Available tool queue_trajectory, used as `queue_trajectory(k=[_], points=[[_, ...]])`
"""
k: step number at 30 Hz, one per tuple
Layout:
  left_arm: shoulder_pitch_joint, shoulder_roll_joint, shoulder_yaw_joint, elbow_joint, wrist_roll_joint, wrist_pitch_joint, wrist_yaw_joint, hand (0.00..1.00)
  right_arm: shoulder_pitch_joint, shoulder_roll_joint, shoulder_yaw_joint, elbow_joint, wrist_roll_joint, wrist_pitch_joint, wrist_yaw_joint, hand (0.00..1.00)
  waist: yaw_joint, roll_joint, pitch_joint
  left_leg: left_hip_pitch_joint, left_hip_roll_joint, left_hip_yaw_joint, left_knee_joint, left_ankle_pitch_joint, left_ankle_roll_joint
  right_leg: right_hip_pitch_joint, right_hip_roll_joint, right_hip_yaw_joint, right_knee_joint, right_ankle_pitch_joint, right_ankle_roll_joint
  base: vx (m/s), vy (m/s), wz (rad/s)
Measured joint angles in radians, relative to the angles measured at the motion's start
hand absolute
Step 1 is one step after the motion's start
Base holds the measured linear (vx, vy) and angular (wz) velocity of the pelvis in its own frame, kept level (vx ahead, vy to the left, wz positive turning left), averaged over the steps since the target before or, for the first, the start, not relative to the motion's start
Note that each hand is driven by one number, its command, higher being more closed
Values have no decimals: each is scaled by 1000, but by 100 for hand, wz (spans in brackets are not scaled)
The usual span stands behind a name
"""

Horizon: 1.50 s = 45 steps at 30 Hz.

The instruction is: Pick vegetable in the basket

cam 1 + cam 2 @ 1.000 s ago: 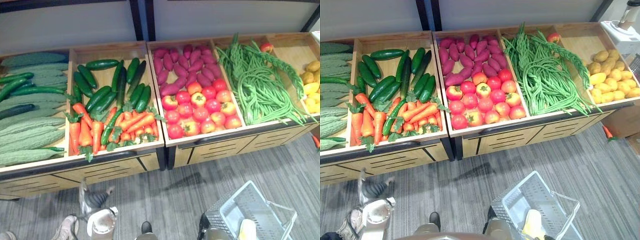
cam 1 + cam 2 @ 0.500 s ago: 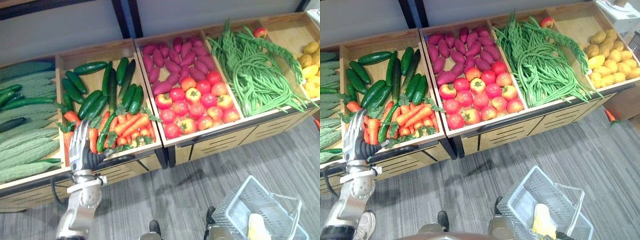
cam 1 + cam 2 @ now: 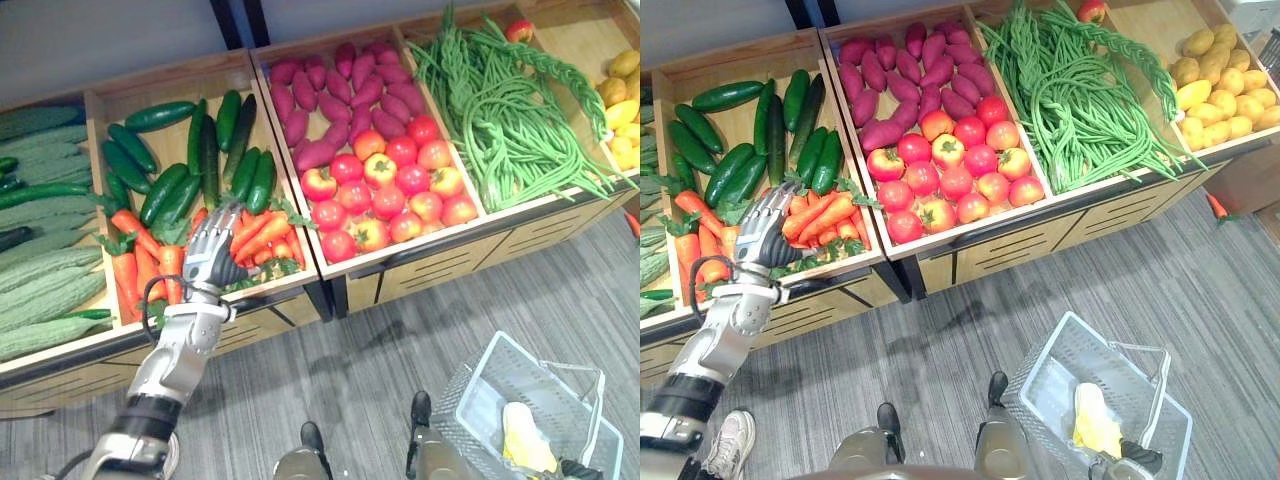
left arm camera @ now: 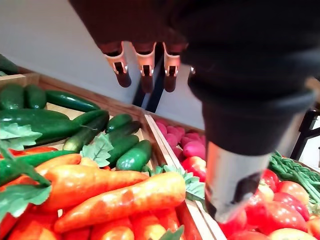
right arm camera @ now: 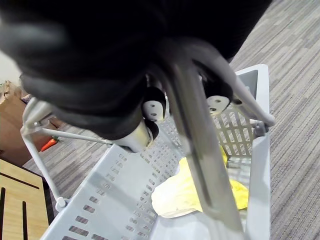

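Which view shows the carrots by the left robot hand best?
Left wrist view: the carrots lie close up, just past the straight fingers of the left robot hand. Both eye views show them smaller, partly covered by it.

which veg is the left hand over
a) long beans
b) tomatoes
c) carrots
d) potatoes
c: the left hand is above the carrots at the front of the cucumber bin, its fingers straight and holding nothing, while the right hand grips the basket handle.
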Motion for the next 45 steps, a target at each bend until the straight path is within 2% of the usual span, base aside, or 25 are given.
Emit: queue_trajectory(k=[6,12,19,24,30,37,38,42,45], points=[[-123,-10,-15,110,1,54,2,0,-15,0,6,-54,0,1,0,100,1,-9,26,-43,22,10,40,-10,-4,-41,12,13,15,4,-1,-24,-25,-6],[-195,-60,-8,183,-1,99,2,0,-20,1,16,-73,0,5,-1,100,15,-17,46,-48,33,29,57,-10,-4,-63,14,24,32,9,-6,-6,-8,-5],[-216,-82,54,201,-1,136,4,0,-19,1,17,-74,0,7,-1,100,22,-23,63,-65,42,27,66,-20,-5,-67,14,24,32,10,-5,-46,-8,0],[-228,-92,109,215,-1,179,10,0,-19,1,17,-78,0,8,-1,100,24,-25,66,-81,37,23,77,-14,-3,-85,9,22,32,13,0,7,4,2],[-240,-116,146,226,0,206,10,0,-19,1,17,-78,-1,27,-1,100,26,-29,68,-82,34,24,74,-13,-3,-88,4,19,33,20,11,-6,4,0],[-308,-117,144,305,0,209,-18,0,-38,1,36,-79,-18,28,0,100,26,-40,95,-116,35,26,78,-9,4,-121,3,25,29,49,10,-36,18,-2],[-314,-117,144,312,0,208,-20,100,-38,1,37,-80,-20,28,0,100,26,-41,95,-118,36,26,78,-9,4,-125,3,27,29,53,10,-30,27,-8],[-360,-111,142,349,2,206,-16,100,-42,1,46,-89,-22,27,0,100,25,-43,97,-148,41,29,78,1,8,-152,10,34,8,101,11,-33,34,-5],[-388,-86,136,371,1,204,-19,100,-44,1,60,-88,-22,28,0,100,26,-44,97,-150,42,34,80,2,8,-151,12,38,-1,107,10,-24,33,-4]])
